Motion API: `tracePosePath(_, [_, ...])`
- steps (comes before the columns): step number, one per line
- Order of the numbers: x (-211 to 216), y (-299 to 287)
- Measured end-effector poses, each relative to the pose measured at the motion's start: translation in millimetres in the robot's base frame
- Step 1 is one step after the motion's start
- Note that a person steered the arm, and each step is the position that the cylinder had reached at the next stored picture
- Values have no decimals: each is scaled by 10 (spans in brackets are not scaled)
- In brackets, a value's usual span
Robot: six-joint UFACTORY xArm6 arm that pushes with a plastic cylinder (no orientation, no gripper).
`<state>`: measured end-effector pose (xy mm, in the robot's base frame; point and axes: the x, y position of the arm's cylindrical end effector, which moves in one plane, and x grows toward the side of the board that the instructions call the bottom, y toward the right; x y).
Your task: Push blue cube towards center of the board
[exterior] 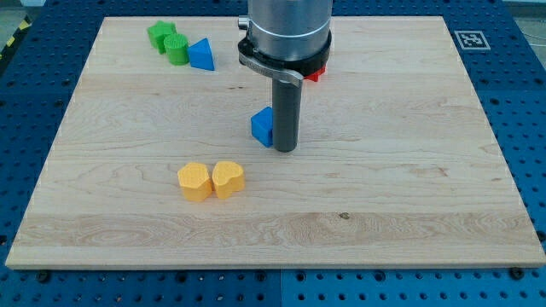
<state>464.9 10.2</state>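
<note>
While the blue cube (262,126) sits slightly above and left of the frame's centre, my tip (285,149) stands on the board (409,196) directly at the cube's right face, touching it or nearly so; contact cannot be confirmed. The tool is a plain rod (it has no jaws, so nothing is spread, pressed together or pinched). The cube appears to lie close to the board's centre already, so only a short corrective push seems needed. Judged from this layout, pushing from the right would drive the cube leftward, away from centre. Recommended procedure: reposition the tip to the cube's upper-left side, align the stroke through the cube's middle to prevent rotation, and advance slowly. The two yellow blocks (212,180) at lower left, well apart from the cube, should remain undisturbed.
</note>
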Motion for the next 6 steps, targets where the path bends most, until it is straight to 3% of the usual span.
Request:
tracePosePath(1, [-295, -47])
tracePosePath(2, [-301, -47])
tracePosePath(3, [122, -47])
tracePosePath(6, [-519, -365])
